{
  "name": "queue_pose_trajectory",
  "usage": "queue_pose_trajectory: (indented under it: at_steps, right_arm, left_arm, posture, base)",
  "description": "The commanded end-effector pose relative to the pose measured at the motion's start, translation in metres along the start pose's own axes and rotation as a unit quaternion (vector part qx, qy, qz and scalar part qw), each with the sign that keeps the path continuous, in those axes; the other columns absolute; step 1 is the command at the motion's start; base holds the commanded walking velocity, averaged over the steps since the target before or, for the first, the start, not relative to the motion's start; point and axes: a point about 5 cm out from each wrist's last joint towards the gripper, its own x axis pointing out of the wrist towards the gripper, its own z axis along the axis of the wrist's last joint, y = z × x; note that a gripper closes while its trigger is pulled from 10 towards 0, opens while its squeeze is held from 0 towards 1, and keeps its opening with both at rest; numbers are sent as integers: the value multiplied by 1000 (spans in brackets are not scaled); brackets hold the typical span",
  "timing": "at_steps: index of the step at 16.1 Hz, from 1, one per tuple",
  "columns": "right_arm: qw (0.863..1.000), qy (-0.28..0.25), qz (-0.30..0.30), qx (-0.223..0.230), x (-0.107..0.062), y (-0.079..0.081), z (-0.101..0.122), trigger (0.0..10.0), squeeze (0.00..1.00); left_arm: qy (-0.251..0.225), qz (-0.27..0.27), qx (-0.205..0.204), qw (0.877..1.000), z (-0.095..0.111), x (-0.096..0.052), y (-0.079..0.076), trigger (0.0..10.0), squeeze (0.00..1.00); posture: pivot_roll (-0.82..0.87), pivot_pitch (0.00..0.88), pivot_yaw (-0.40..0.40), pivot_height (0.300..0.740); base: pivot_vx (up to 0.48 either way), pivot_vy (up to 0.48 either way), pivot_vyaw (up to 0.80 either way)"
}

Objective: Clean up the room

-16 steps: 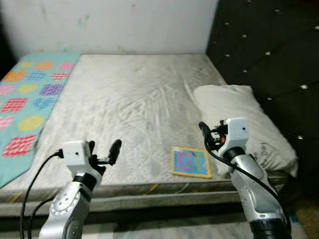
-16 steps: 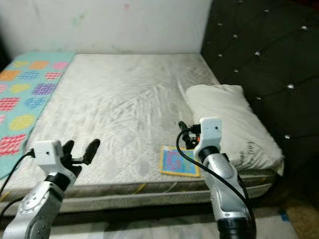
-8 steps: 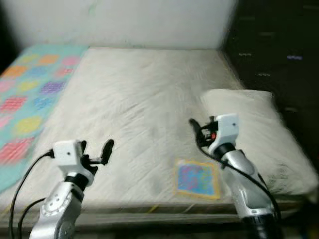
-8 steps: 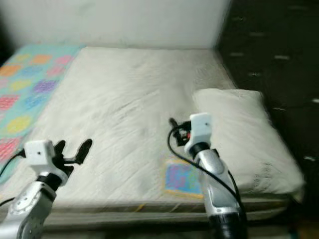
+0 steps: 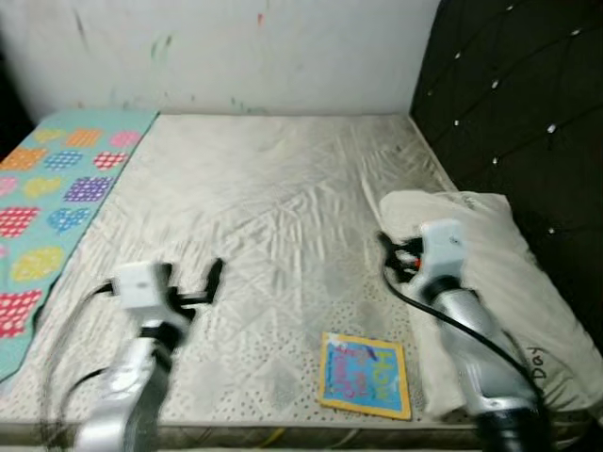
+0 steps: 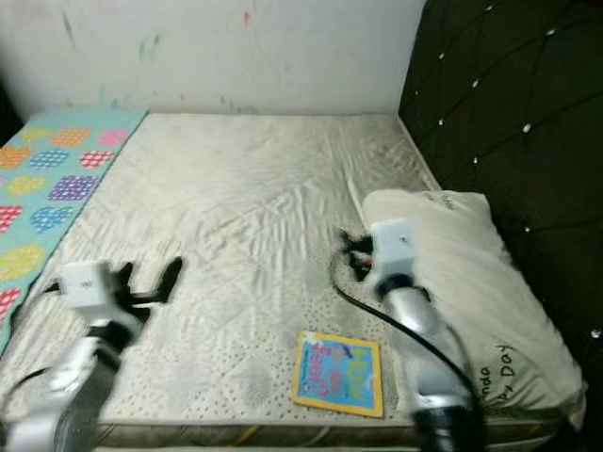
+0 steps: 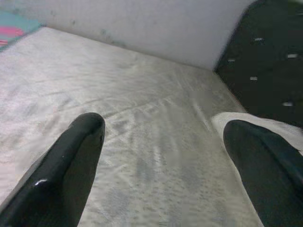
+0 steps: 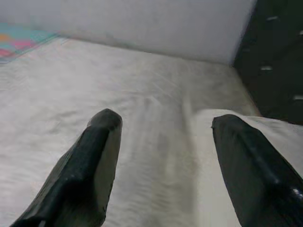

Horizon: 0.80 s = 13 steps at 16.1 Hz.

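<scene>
Bed with a bare quilted mattress (image 5: 273,217), seen from its near edge, with a white wall (image 5: 236,47) at the far side and a black tufted headboard (image 5: 528,104) along the right. A white pillow (image 5: 509,273) lies on the right side of the mattress against the headboard, its near end bearing printed lettering. A small children's book (image 5: 366,374) with a blue and yellow cover lies flat on the mattress near the near edge, just left of the pillow's near end and between the two arms, nearer the right one. A teal blanket (image 5: 47,198) patterned with coloured hearts and circles covers the left edge of the bed. The left gripper (image 7: 161,161) hovers above the near left part of the mattress, well apart from the book; its two black fingers (image 7: 71,165) are spread wide with nothing between them. The right gripper (image 8: 165,161) hovers above the mattress beside the pillow's left edge, farther from the near edge than the book; its fingers (image 8: 90,165) are likewise spread wide and hold nothing. Both arms appear slightly blurred in the head views.
</scene>
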Motion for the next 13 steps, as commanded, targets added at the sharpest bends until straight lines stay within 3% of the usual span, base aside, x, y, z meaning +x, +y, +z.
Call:
queue_pose_trajectory:
  at_steps: [1, 8, 13]
  right_arm:
    - [1000, -15, 1, -15, 2, 4, 4, 10000, 0]
    - [1000, -18, 13, -22, 5, 2, 11, 10000, 0]
    - [999, -30, 32, 0, 4, 8, 13, 10000, 0]
  left_arm:
    - [1, 9, 7, 1000, 2, -1, 6, 10000, 0]
    - [5, 17, 2, 1000, 1, 0, 7, 10000, 0]
    - [6, 20, 0, 1000, 1, 1, 8, 10000, 0]
  posture:
    - [-161, 0, -7, 740]
    - [-164, 0, -11, 740]
    - [-165, 0, -10, 740]
  base:
    - [0, 480, 0]
    - [0, 480, 0]
    - [0, 480, 0]
